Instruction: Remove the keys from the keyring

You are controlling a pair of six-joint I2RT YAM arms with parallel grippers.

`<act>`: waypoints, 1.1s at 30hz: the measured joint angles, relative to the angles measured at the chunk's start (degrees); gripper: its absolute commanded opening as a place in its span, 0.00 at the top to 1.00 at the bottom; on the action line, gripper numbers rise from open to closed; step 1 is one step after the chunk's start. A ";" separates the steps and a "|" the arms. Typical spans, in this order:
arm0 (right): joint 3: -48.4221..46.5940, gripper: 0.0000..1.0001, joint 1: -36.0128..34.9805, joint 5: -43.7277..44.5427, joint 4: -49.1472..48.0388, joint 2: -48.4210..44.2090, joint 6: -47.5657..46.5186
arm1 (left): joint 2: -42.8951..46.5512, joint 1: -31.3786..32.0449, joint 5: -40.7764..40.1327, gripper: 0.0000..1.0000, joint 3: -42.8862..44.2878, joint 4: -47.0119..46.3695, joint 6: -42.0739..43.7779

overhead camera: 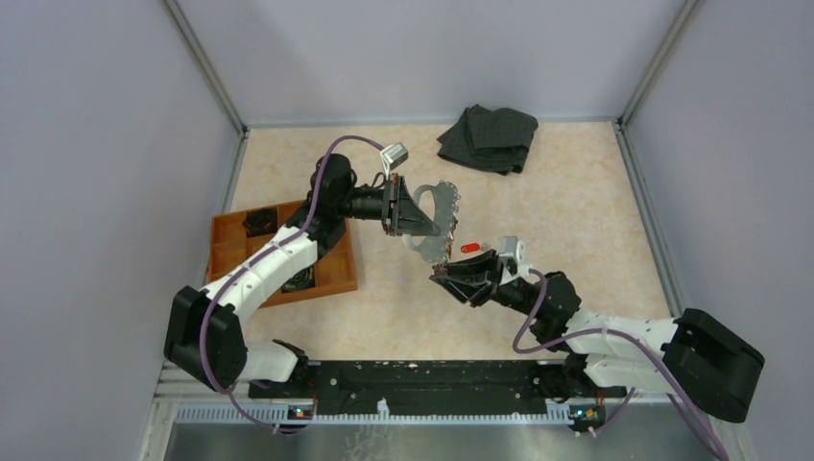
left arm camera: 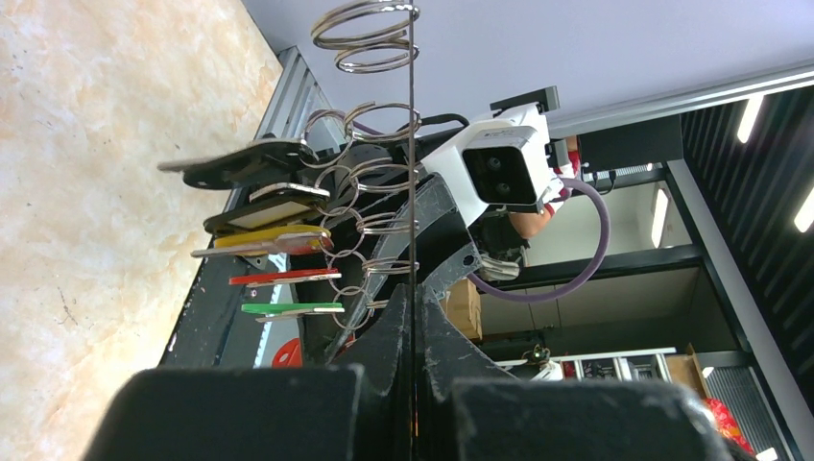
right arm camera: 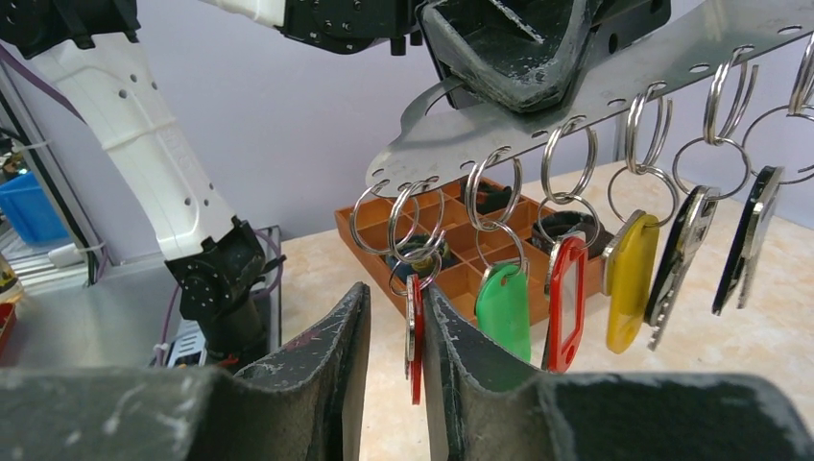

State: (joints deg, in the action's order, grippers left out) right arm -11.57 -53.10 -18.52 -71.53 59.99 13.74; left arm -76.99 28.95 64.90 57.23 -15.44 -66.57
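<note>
arms (overhead camera: 259, 274): white shells, black joints | cables (left arm camera: 605, 235): purple | wrist camera (left arm camera: 499, 168): white

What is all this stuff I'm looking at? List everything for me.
keyring: one, grey perforated metal strip, held up by left pincer
keys: six, tags two red, green, yellow, two dark, hanging from keyring
rings: many, silvery, linking keys to keyring
red piece: one, near right pincer in overhead view; loose or hanging, cannot tell
tray: one, orange, table's left side
black items: at least two, in tray
cloth: one, black, folded, table's far side
table: one, beige
arms: two, white and black
left pincer: shut on keyring
right pincer: open, jaws flanking the end red key
</note>
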 measured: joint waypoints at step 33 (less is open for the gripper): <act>-0.61 1.00 0.00 3.02 12.68 -7.87 0.22 | 0.00 0.00 0.20 1.00 -0.70 -0.81 0.74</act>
State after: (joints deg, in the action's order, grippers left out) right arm -12.19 -53.10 -15.51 -58.85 52.12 13.96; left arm -76.99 28.95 65.10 56.53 -16.25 -65.82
